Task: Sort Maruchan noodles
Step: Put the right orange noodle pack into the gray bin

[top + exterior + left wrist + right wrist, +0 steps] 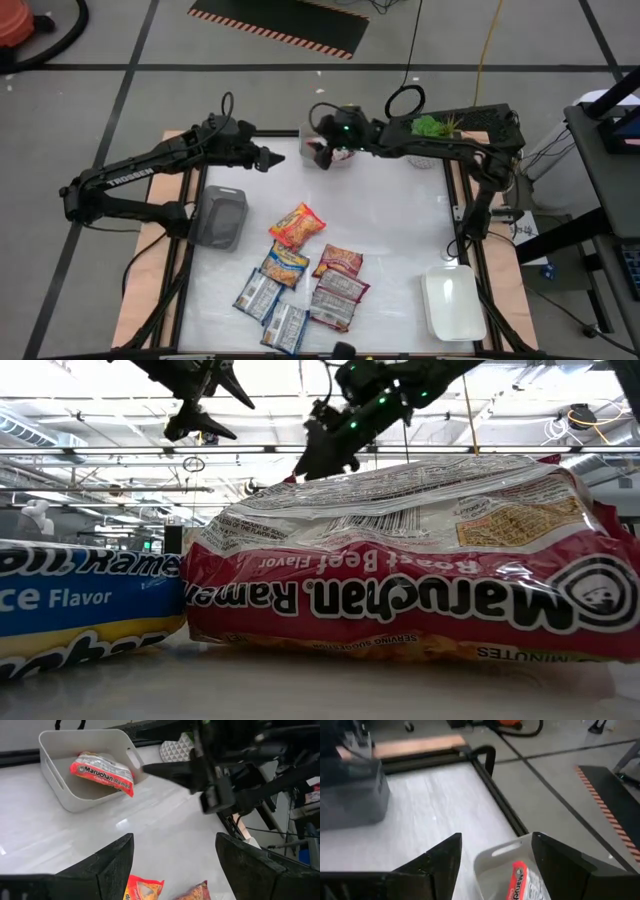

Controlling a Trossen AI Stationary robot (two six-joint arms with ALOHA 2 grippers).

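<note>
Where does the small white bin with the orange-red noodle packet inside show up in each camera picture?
High view: the white bin sits at the table's far edge, mostly hidden under the right gripper.
Low view: not in it; noodle packets block the table.
Left wrist view: upper left, packet lying inside the white bin.
Right wrist view: bottom centre, between the fingers.
Shared landmark: the right gripper hangs over it, jaws open.

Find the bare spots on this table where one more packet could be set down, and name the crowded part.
Bare tabletop lies between the noodle packets and the white tray on the right, and across the middle up to the white bin at the far edge. The near centre is crowded with packets, which reach close to the grey tray on the left.
</note>
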